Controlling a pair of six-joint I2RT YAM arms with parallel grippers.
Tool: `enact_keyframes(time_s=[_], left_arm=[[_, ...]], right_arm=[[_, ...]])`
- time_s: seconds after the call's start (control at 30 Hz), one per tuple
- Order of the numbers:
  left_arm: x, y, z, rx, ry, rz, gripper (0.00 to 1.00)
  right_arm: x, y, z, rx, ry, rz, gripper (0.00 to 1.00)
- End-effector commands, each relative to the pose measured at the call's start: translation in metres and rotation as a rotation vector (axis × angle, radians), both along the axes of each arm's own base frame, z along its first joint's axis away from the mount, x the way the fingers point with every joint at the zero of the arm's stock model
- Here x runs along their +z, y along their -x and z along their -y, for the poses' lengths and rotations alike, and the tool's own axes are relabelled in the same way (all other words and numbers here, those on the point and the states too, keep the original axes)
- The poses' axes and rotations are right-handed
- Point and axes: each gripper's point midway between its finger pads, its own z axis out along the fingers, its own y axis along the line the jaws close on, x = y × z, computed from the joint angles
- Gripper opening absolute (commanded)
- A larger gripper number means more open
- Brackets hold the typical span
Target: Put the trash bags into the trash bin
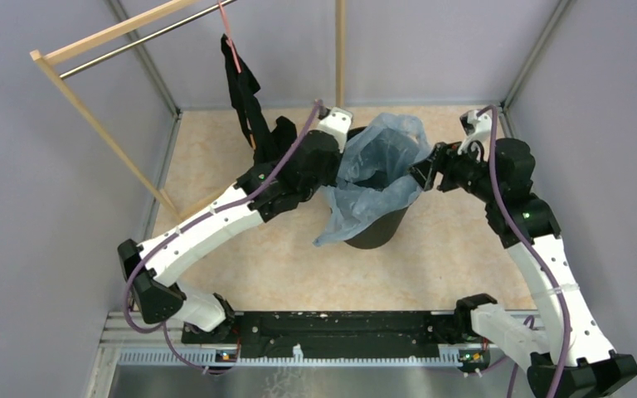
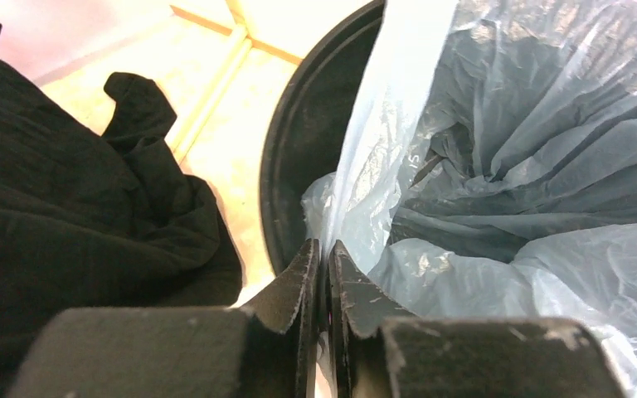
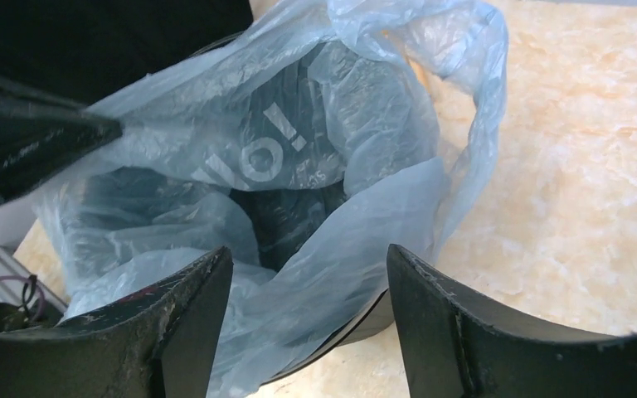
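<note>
Pale blue, see-through film of the trash bag, wrinkled, spread open over the mouth of the trash bin and sagging down inside it. One flap spilled over the near-left rim, down to the surface. White lettering printed on the film inside the bin.

Bin black, upright, on the far middle of the beige surface, between the two arms.

Left jaws nearly together, pinching a taut fold of the bag's edge just inside the bin's left rim. Right jaws spread wide at the bin's right rim, with bag film and a strip of black rim showing in the gap; touching the film or not, cannot tell.

Left of the bin, a black garment hanging from the metal bar of a wooden rack at the far left, its lower folds bunched beside the left arm and close to the bin's rim.
</note>
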Motion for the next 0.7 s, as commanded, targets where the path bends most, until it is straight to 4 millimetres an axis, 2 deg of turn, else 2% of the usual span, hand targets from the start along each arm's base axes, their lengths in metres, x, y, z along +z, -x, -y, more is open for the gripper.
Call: enact_keyframes(time_s=[0.0, 0.07, 0.2, 0.3, 0.33, 0.4, 0.53, 0.67], left_arm=[[0.026, -0.002, -0.015, -0.012, 0.152, 0.013, 0.13], [0.028, -0.003, -0.018, -0.035, 0.211, -0.004, 0.13], [0.025, -0.006, -0.021, -0.073, 0.298, -0.063, 0.16], [0.023, -0.012, -0.028, -0.064, 0.343, -0.090, 0.17], [0.022, -0.017, -0.032, -0.051, 0.359, -0.097, 0.17], [0.019, -0.024, -0.036, -0.043, 0.393, -0.119, 0.17], [0.009, -0.035, -0.039, -0.038, 0.437, -0.158, 0.16], [-0.005, -0.042, -0.048, 0.012, 0.440, -0.167, 0.15]], right_arm=[[0.011, 0.014, -0.006, 0.043, -0.048, 0.020, 0.67], [0.013, 0.019, -0.011, 0.070, -0.078, 0.017, 0.67], [0.013, 0.028, -0.021, 0.125, -0.131, -0.008, 0.82], [0.006, 0.032, -0.022, 0.135, -0.132, -0.026, 0.82], [0.002, 0.032, -0.022, 0.134, -0.127, -0.034, 0.80], [-0.005, 0.031, -0.021, 0.130, -0.120, -0.050, 0.69], [-0.015, 0.029, -0.020, 0.120, -0.111, -0.072, 0.34], [-0.025, 0.027, -0.015, 0.096, -0.071, -0.094, 0.15]])
